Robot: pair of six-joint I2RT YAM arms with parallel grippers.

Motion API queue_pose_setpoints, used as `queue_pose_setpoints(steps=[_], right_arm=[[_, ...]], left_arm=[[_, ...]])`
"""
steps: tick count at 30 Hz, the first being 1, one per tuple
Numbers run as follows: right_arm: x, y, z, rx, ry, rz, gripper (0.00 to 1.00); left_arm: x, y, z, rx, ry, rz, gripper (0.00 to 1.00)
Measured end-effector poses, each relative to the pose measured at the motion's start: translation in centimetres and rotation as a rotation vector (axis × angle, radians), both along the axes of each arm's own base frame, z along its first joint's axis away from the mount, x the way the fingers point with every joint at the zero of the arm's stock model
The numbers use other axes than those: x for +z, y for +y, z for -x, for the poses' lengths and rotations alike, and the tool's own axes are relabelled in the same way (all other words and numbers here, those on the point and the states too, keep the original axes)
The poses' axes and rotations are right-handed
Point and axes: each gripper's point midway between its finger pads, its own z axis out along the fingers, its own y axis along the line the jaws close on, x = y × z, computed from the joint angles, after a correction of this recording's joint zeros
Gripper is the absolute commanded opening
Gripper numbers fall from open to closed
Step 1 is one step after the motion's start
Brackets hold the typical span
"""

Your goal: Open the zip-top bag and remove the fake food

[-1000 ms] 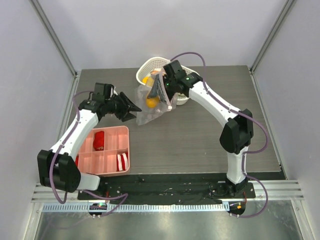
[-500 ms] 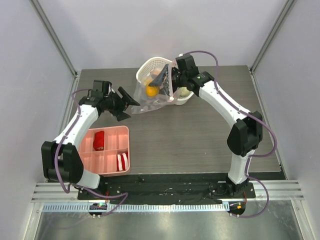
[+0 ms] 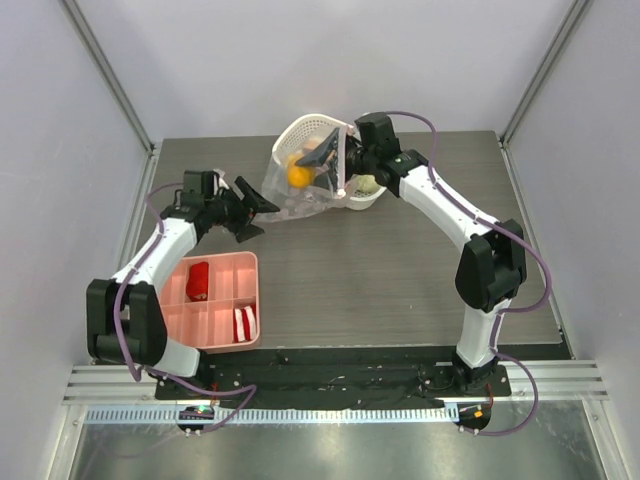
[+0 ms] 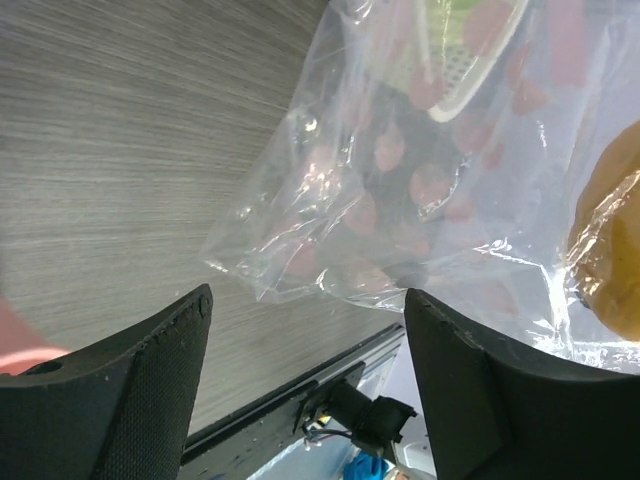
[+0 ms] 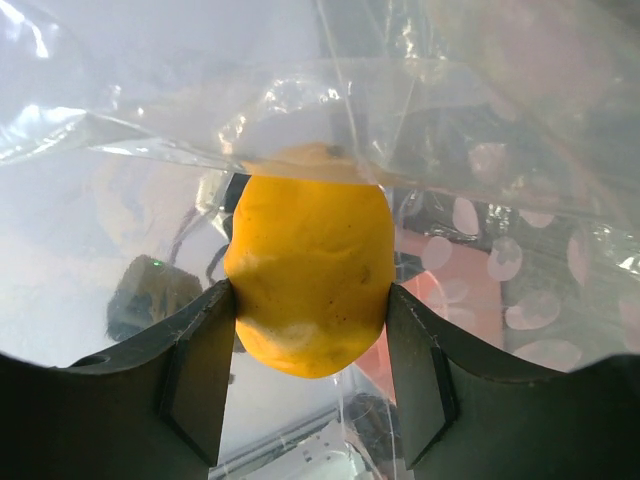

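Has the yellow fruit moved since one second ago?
Yes. The yellow fruit, in the right hand, moved toward the far edge and now overlaps the white basket.

zip-top bag point(image 3: 285, 200): clear, crinkled, hanging | fake food point(image 5: 308, 270): yellow-orange fruit inside

2 white arms point(image 3: 440, 205) with black joints point(image 3: 483, 270), looping purple cables point(image 3: 546, 280) and black, finely textured gripper fingers point(image 4: 130, 400)
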Motion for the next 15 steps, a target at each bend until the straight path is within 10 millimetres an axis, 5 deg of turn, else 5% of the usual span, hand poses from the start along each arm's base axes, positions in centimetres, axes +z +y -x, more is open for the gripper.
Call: queue_pose_setpoints(steps=[9,11,15], right_arm=[[-0.8,0.6,0.5,0.005,0.048,-0.044,0.01],[-1.3,0.6,1.0,0.009,0.061,-0.038,0.01],[-1.8,0.3,1.7,0.021,0.060,-0.006,0.01]], left_arm=[[-1.0,-0.1,-1.6,0.007,-0.033,0.008,0.25],[-1.8,0.2,-1.8,0.017,-0.021,-0.015,0.02],[-2.4,1.6,-2.5,0.056,-0.002,-0.099,0.00]])
